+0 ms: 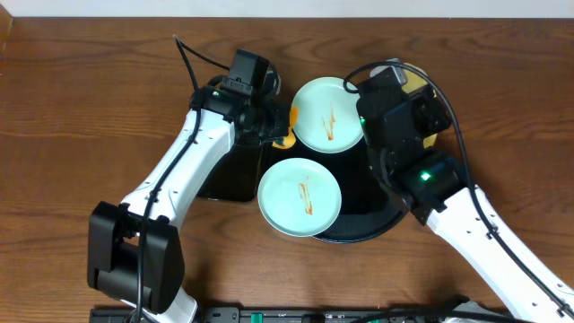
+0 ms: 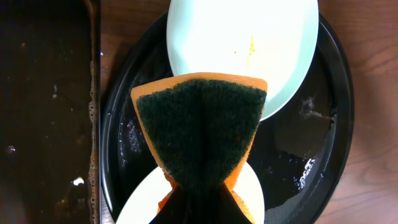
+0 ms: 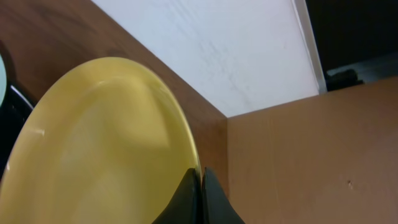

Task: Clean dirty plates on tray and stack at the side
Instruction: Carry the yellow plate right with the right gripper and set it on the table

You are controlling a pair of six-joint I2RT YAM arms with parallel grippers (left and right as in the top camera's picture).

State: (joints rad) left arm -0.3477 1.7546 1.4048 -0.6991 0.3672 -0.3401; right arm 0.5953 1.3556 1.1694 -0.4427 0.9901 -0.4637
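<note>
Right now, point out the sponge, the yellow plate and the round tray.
sponge [image 2: 202, 134], left wrist view, middle of its green scouring face.
yellow plate [image 3: 106, 143], right wrist view, its inner face.
tray [image 2: 292, 149], left wrist view, bare wet floor.

The glossy round black tray [image 1: 375, 229] carries two pale mint-blue plates lying flat, each streaked with orange-brown sauce. The far plate [image 1: 327, 114] sits over the tray's back part, and the near plate [image 1: 300, 196] overhangs its front-left rim. The pale yellow plate [image 3: 106, 143] is steeply tilted, its rim pinched in the right gripper [image 3: 201, 171].
</note>
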